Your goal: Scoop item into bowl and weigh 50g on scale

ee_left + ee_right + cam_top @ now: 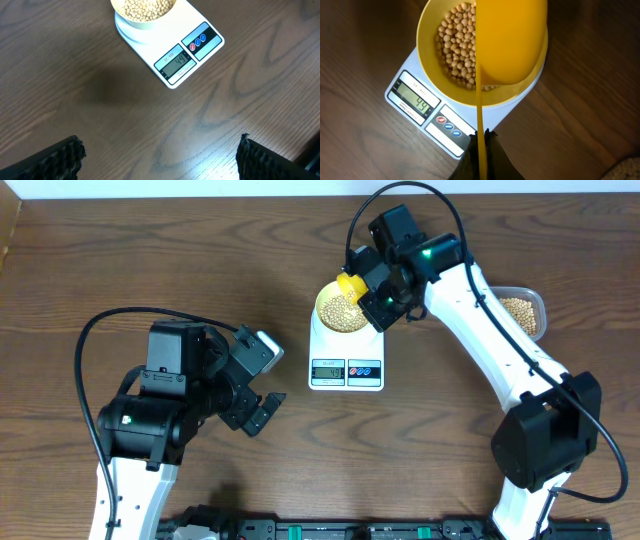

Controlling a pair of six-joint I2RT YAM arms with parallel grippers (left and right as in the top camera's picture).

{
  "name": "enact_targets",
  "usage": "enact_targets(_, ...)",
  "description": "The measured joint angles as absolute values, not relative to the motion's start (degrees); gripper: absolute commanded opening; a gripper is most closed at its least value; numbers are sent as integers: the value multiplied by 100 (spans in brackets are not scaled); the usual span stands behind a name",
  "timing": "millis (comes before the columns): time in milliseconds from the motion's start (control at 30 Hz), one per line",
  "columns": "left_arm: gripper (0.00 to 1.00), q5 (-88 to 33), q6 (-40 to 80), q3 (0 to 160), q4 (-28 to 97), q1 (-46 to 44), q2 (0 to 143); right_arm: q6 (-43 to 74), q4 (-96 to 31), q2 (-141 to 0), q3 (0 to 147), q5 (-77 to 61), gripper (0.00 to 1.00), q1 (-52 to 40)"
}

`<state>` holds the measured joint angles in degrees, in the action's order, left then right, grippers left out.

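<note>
Right pincer (pixel 481 137) clamps a yellow spoon (pixel 512 45) over the bowl (pixel 427 35), tub (pixel 530 292) nearby; left pincer (pixel 159 157) gapes.

The dark brown wood-grain counter (pixel 200 260) carries a white rounded-rectangular digital kitchen scale (pixel 346 370) near its middle. Well apart, toward the right side, a clear rounded-rectangular plastic tub (pixel 541 302) sits on it, partly hidden.

Bright, even light; soft shadows
</note>
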<state>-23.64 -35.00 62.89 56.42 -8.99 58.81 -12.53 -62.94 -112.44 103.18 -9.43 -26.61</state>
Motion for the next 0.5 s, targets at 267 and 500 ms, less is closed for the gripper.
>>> enact_targets(267, 99, -2364, -3500, 6289, 5642, -899, 5881, -1256, -6309, -11244, 10318, -790, 1, -2685)
enact_targets(500, 99, -2364, -3500, 6289, 5642, -899, 5881, -1234, -6337, -11244, 10318, -740, 1, -2687)
